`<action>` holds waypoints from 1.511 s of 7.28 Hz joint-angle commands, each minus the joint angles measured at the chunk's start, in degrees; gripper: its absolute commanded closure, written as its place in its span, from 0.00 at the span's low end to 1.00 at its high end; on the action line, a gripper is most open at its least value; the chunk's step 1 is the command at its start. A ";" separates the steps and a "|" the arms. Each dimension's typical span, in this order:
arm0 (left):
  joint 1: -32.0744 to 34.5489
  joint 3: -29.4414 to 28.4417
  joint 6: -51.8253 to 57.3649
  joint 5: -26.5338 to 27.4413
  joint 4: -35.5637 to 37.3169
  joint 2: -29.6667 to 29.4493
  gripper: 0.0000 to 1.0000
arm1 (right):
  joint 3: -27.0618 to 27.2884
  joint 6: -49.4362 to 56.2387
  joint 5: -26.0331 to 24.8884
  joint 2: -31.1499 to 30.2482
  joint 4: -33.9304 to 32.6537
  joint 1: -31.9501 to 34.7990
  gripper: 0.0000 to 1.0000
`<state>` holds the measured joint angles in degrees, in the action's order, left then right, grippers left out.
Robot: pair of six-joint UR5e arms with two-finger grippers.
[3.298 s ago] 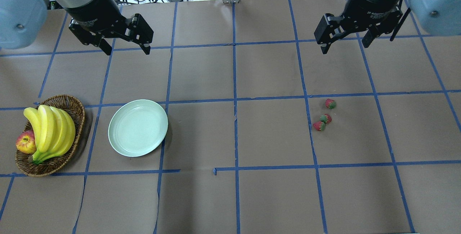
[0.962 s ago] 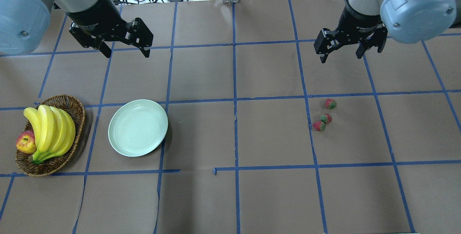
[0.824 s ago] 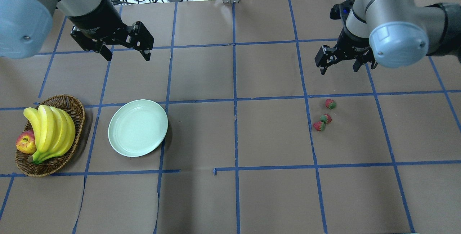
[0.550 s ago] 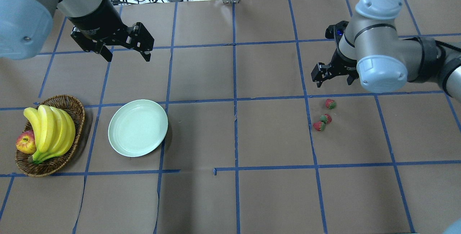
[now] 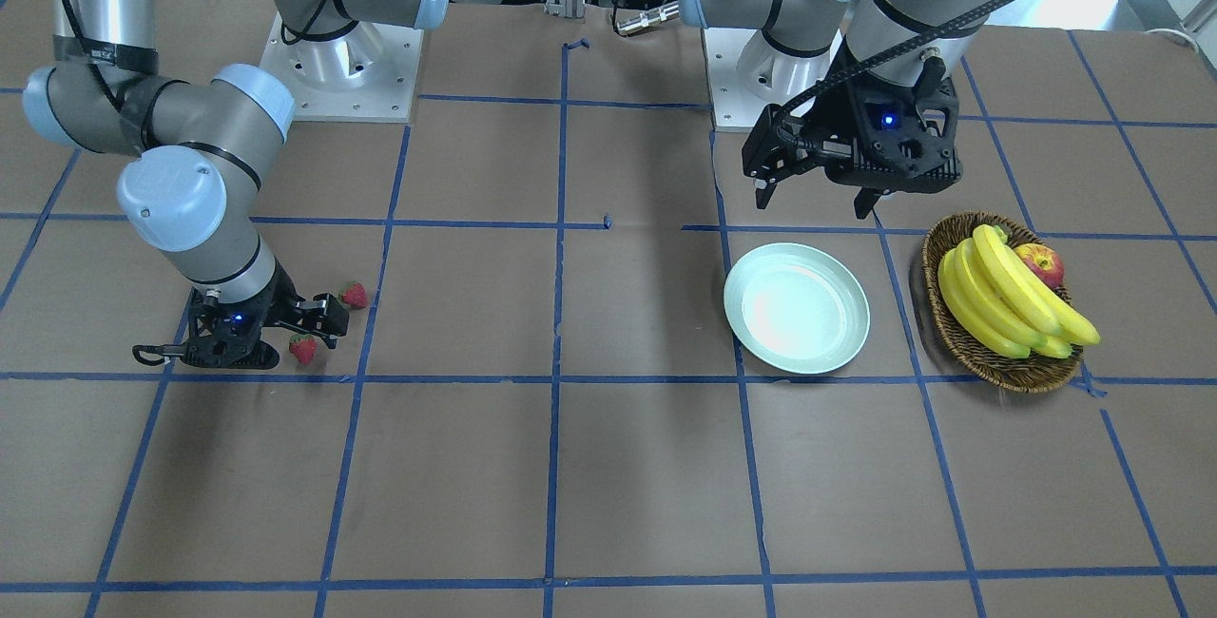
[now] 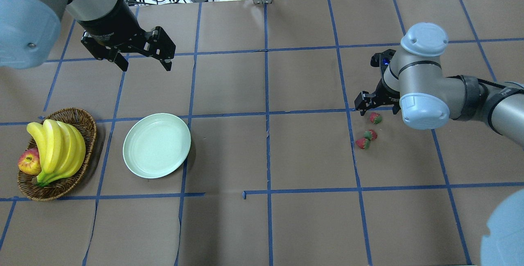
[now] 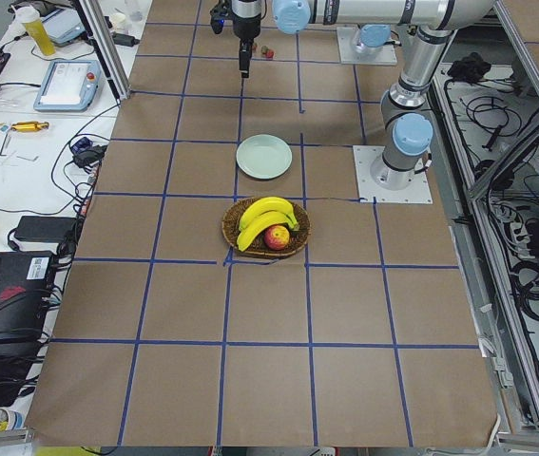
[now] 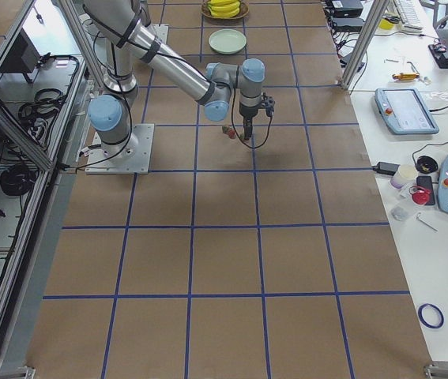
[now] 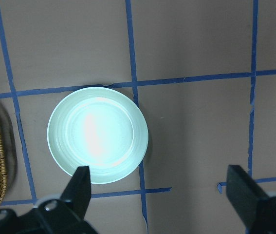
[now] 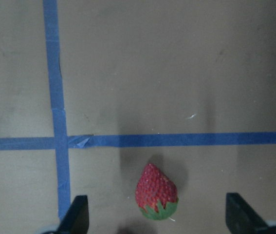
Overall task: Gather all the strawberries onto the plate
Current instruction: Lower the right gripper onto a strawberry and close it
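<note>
Three strawberries lie close together right of centre: one farthest from me (image 6: 375, 118), one in the middle (image 6: 370, 134), one nearest (image 6: 362, 143). My right gripper (image 6: 377, 110) is open and low over the farthest strawberry. In the right wrist view that strawberry (image 10: 157, 199) lies on the paper between the two fingers, untouched. The front view shows two strawberries (image 5: 302, 349) (image 5: 354, 295) beside the right gripper (image 5: 276, 337). The mint-white plate (image 6: 156, 145) is empty. My left gripper (image 6: 146, 63) is open and empty, high over the plate (image 9: 98, 134).
A wicker basket (image 6: 84, 118) with bananas (image 6: 57, 147) and an apple (image 6: 28, 163) stands left of the plate. The table is brown paper with blue tape lines (image 6: 268, 114). Cables and boxes lie past the far edge.
My right arm has swung toward me and down, bringing the open gripper from high beyond the strawberries to just over the farthest one. My left gripper has barely shifted.
</note>
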<state>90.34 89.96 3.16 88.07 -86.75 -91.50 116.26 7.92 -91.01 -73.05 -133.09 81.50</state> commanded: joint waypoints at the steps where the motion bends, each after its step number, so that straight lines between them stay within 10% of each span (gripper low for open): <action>1: 0.10 0.13 0.00 0.00 0.00 0.18 0.00 | 0.81 0.43 -0.22 0.80 -0.86 -0.20 0.00; 4: 0.19 0.13 0.00 0.00 0.00 0.18 0.00 | 0.72 1.49 -0.22 1.68 -0.94 -0.81 0.14; 8: 0.19 0.22 0.00 0.00 0.00 0.00 0.00 | 1.42 0.43 -0.40 1.95 -1.30 -0.72 0.92; 11: 0.19 0.13 0.00 0.00 0.00 0.18 0.00 | -3.82 -0.80 0.57 1.51 -0.51 -0.64 1.00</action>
<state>90.53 90.10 3.16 88.07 -86.75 -91.46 115.31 7.58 -90.89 -71.30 -134.19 80.80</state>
